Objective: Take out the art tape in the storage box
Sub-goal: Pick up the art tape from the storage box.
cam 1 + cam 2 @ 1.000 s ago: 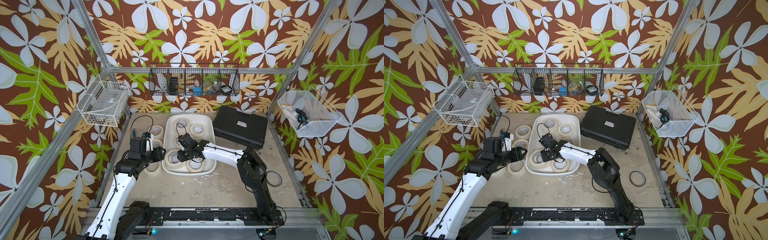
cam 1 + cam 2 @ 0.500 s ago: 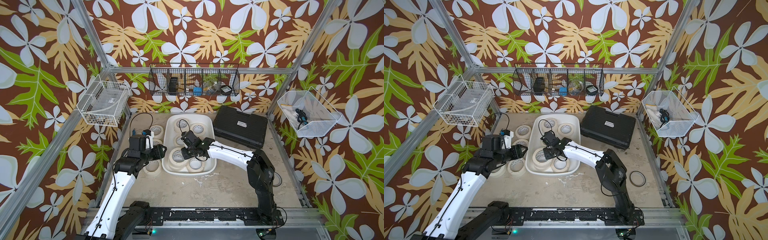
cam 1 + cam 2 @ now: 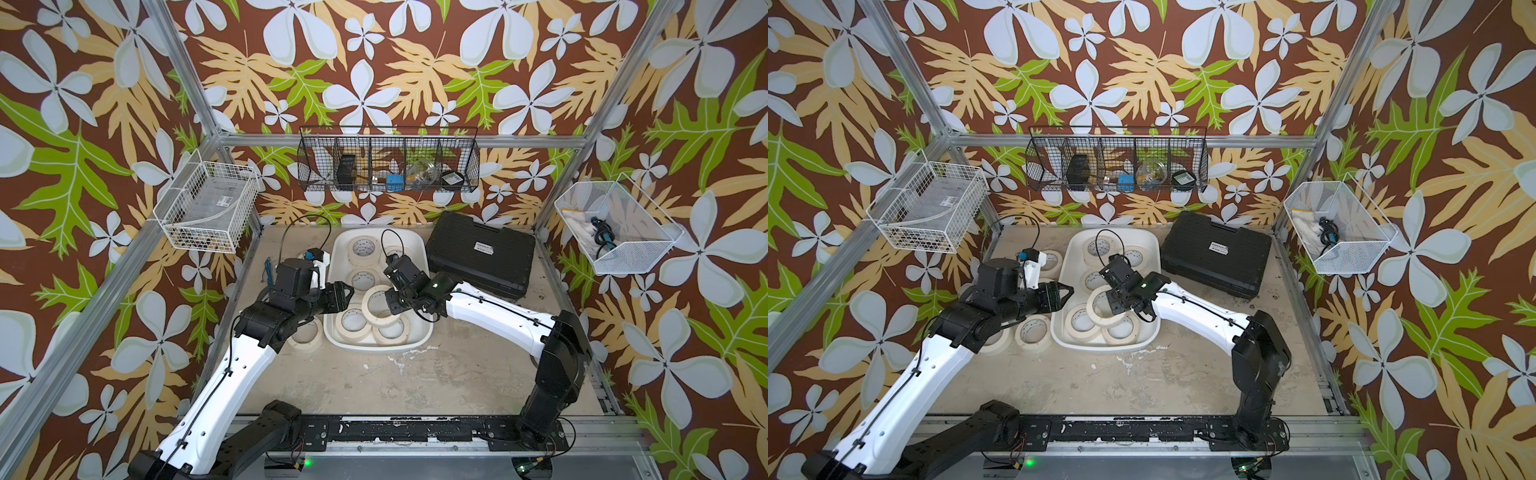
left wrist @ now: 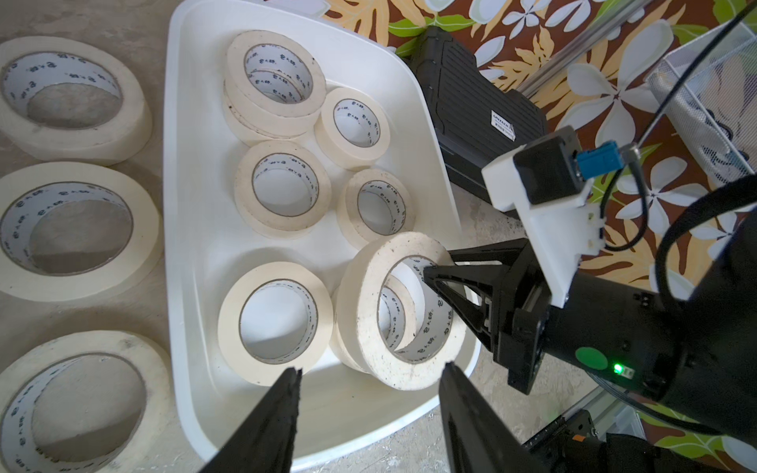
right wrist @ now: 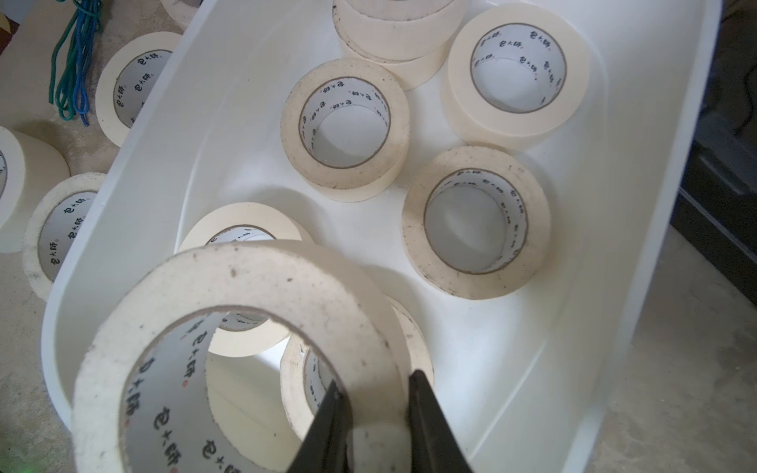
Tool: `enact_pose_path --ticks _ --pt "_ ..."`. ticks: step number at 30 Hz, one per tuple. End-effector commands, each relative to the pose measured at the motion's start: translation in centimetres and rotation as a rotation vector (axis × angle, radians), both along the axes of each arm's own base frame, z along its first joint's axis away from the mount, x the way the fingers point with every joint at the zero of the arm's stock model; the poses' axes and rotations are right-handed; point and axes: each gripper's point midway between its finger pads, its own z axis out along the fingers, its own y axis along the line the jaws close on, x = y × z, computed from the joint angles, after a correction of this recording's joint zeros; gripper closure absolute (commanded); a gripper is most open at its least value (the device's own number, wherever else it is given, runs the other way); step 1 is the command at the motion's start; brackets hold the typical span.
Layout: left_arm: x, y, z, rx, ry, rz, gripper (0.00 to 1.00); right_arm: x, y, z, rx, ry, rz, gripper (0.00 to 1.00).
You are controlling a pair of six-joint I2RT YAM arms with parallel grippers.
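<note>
Art tape roll [image 5: 245, 278] is pinched through its wall by the right gripper [image 5: 376, 381], with one finger inside the core and one outside. It hangs tilted above the other rolls [image 5: 291, 135] lying flat in the white storage box [image 5: 635, 184]. The left gripper [image 4: 372, 367] hovers at the box's rim on its own side, jaws apart and empty, and more rolls [image 4: 143, 229] lie on the table [image 3: 374, 382] just beside the box.

8 rolls art tape [image 5: 245, 274] in storage box [image 4: 192, 164]; 4+ outside; 1 black case [image 3: 482, 253]; 3 baskets [image 3: 386, 166].
</note>
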Motion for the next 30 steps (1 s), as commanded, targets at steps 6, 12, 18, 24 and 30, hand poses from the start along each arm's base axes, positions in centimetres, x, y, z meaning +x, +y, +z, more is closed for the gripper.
enact_pose_path --ticks 6,12,18,24,30 --pt "0.5 -3.5 0.4 0.065 -0.035 0.009 0.40 -0.5 -2.8 2.5 -0.007 -0.055 -0.031 0.93" --pt "0.6 -6.0 0.4 0.094 -0.048 -0.007 0.40 -1.0 -4.3 3.4 -0.006 -0.070 -0.042 0.93" --pt "0.7 -8.1 -1.1 0.124 -0.034 -0.020 0.40 -1.4 -5.0 3.9 0.002 -0.076 -0.047 0.93" --pt "1.0 -9.9 -3.4 0.161 0.002 -0.033 0.40 -1.7 -5.5 4.1 0.005 -0.081 -0.051 0.93" --pt "1.3 -10.1 -4.9 0.184 0.026 -0.020 0.44 -1.9 -5.7 4.2 0.008 -0.079 -0.051 0.93"
